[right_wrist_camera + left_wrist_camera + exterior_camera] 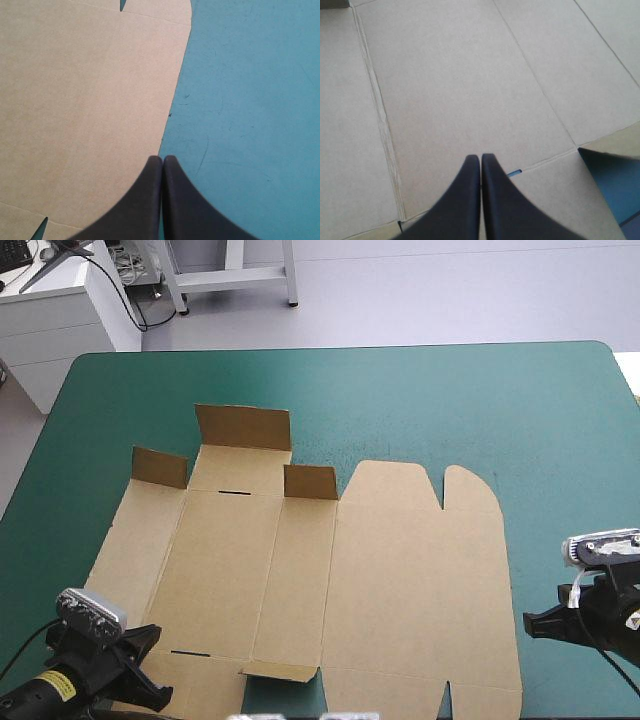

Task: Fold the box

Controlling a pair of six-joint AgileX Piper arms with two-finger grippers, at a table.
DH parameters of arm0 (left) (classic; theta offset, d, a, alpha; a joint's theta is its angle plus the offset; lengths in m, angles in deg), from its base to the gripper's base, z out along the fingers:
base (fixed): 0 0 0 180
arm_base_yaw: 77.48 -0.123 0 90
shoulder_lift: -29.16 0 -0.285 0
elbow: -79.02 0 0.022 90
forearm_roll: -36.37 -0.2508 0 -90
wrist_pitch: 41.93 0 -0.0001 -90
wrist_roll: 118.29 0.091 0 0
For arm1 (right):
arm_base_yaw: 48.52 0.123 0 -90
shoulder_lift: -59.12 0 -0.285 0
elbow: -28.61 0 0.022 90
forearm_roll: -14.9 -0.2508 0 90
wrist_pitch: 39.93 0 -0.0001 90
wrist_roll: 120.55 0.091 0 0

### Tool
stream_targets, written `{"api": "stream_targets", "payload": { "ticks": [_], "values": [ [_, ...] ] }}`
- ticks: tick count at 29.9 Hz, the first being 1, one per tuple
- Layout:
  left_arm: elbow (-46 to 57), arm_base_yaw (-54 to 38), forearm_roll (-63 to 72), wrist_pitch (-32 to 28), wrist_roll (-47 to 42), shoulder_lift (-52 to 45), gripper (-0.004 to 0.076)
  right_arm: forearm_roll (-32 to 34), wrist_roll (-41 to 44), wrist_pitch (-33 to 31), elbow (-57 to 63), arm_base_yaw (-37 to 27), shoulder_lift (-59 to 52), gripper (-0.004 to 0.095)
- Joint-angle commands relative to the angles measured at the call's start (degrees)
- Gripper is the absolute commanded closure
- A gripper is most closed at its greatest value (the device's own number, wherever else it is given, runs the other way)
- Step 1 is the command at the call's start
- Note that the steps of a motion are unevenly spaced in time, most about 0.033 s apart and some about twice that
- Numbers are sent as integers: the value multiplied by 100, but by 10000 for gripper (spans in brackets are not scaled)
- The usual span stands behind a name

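Observation:
The brown box (400, 570) lies as a cut sheet, mostly flat, across the middle of the teal-green cover (450, 400). Three far flaps (243, 427) stand raised, and a small near flap (280, 672) is tipped up. My left gripper (150, 665) is at the sheet's near left corner. In its wrist view the left gripper (480, 156) is shut and empty over a box (460, 75) panel, just short of a slot (515, 173). My right gripper (530, 625) sits off the sheet's right edge. The right gripper (162, 157) is shut and empty, its tip at the box (85, 100) edge.
Bare teal-green cover (250, 100) lies to the right of the sheet and beyond its far flaps. A patch of cover (615, 185) shows by the tipped-up near flap. White furniture (60, 320) stands past the table's far left corner.

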Motion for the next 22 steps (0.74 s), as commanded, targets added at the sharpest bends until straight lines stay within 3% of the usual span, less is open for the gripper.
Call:
{"api": "stream_targets", "payload": {
  "ticks": [1,14,18,22],
  "values": [
    [-467,22,126,-374,-367,590,732,-85,-53,114,-89,-37,-88,927],
    [-1844,-148,-391,-1029,-1003,3122,732,-99,-296,260,0,-37,-132,927],
    [-2376,-974,-247,-1081,-826,3852,732,-99,-296,260,0,-37,-132,927],
    [-2809,-2004,639,-929,39,4403,732,-99,-296,260,0,-37,-132,927]
  ]
}}
